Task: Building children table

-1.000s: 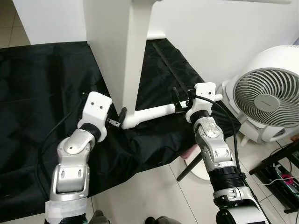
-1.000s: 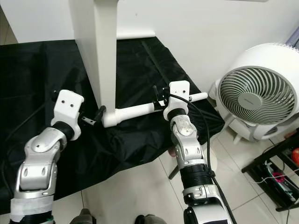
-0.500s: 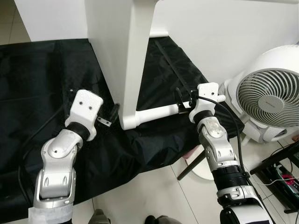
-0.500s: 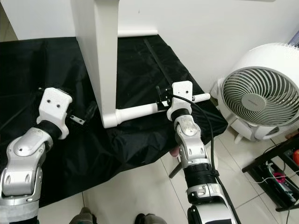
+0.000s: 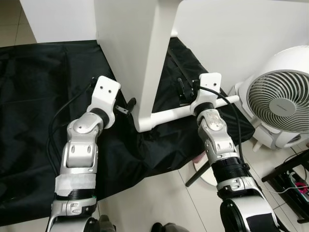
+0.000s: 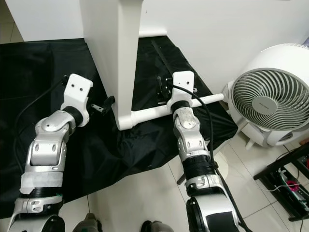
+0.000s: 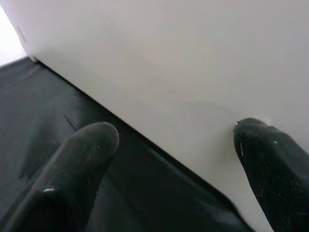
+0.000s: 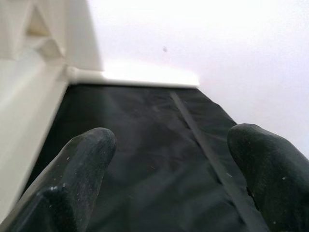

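The white table stands on its side on a black cloth, so its legs can be reached. One white leg sticks out low along the cloth from the corner of the table top.

The left gripper is right next to the flat table top. Its two fingers are spread apart. One finger seems to touch the white board, and the other hangs over the black cloth. I think it is there to steady the table so it does not tip or slide.

The right gripper sits just above the white leg, near the middle of it. Its fingers are spread wide too, with nothing between them. They point past the leg at the cloth and the wall. It looks ready to come down and grab the leg, maybe to turn it tight.

A big white fan stands off to the right of that gripper, well apart from it.
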Available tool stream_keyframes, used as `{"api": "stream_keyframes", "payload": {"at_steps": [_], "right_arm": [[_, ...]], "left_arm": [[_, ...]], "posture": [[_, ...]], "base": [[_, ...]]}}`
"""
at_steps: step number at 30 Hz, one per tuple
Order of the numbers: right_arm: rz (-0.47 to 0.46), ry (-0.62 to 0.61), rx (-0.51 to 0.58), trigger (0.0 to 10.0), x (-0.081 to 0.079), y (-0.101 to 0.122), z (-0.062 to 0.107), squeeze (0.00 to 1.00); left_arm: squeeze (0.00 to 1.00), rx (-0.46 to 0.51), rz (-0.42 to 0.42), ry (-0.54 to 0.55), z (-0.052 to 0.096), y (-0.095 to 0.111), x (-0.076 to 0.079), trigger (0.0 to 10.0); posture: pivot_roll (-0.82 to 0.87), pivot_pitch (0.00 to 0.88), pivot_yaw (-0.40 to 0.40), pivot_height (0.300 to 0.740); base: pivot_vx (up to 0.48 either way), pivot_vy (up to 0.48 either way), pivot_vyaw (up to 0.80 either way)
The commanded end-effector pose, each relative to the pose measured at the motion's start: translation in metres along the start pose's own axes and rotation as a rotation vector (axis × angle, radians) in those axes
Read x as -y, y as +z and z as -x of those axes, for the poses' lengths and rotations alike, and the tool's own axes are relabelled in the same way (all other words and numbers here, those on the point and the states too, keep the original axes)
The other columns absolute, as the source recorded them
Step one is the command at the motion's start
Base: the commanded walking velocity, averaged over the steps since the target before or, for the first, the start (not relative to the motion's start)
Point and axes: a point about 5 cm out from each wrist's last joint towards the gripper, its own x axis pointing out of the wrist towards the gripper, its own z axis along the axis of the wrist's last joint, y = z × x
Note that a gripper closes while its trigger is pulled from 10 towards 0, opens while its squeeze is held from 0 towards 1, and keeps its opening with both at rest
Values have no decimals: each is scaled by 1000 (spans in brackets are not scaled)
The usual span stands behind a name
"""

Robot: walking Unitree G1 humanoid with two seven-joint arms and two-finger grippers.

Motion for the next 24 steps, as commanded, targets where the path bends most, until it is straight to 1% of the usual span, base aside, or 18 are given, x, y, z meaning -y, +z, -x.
{"api": "stream_keyframes", "payload": {"at_steps": [1,2,4,5,6,7,9,10,11,13,14,15,17,18,20,21,22,24], "right_arm": [[1,30,20,10000,-6,4,-3,0],[-18,57,36,10000,-12,7,-7,0],[-18,57,36,10000,-12,7,-7,0],[-27,83,45,10000,-16,10,-9,0],[-42,119,52,10000,-21,13,-12,0],[-42,119,52,10000,-21,13,-12,0],[-49,174,62,10000,-28,17,-17,0],[-49,174,62,10000,-28,17,-17,0],[-50,193,65,10000,-31,18,-18,0],[-46,204,67,10000,-33,19,-20,0],[-49,212,70,10000,-34,20,-20,0],[-49,212,70,10000,-34,20,-20,0],[-53,217,76,10000,-35,21,-21,0],[-56,217,79,10000,-36,22,-20,0],[-56,217,79,10000,-36,22,-20,0],[-60,217,85,10000,-36,21,-19,0],[-60,215,86,10000,-36,20,-18,0],[-62,216,87,10000,-36,18,-17,0]], "left_arm": [[0,6,-7,409,-3,4,-13,10000],[0,7,-14,445,-6,8,-17,10000],[0,7,-14,445,-6,8,-17,10000],[0,7,-27,476,-8,11,-19,10000],[0,3,-38,531,-10,15,-24,10000],[0,3,-38,531,-10,15,-24,10000],[0,-11,-55,624,-11,20,-31,10000],[0,-11,-55,624,-11,20,-31,10000],[0,-24,-76,654,-10,20,-34,10000],[0,-34,-92,674,-8,19,-36,10000],[0,-35,-72,677,-6,16,-39,10000],[0,-35,-72,677,-6,16,-39,10000],[0,-26,-51,694,0,11,-44,10000],[0,-3,-1,714,4,9,-48,10000],[0,-3,-1,714,4,9,-48,10000],[0,14,52,731,8,6,-52,10000],[0,27,87,740,10,3,-54,10000],[0,31,101,746,12,0,-55,10000]], "posture": [[161,135,-77,740],[165,154,-84,740],[165,154,-84,740],[167,167,-90,740],[168,177,-95,740],[168,177,-95,740],[170,194,-101,740],[170,194,-101,740],[168,202,-101,740],[167,207,-103,740],[165,219,-102,740],[165,219,-102,740],[163,226,-102,740],[161,232,-102,740],[161,232,-102,740],[160,241,-101,740],[156,247,-99,740],[153,251,-96,740]], "base": [[0,0,0],[0,0,0],[0,0,0],[0,0,0],[0,0,0],[0,0,0],[0,0,0],[0,0,0],[0,0,0],[0,0,0],[0,0,0],[0,0,0],[0,0,0],[0,0,0],[0,0,0],[0,0,0],[0,0,0],[0,0,0]]}}
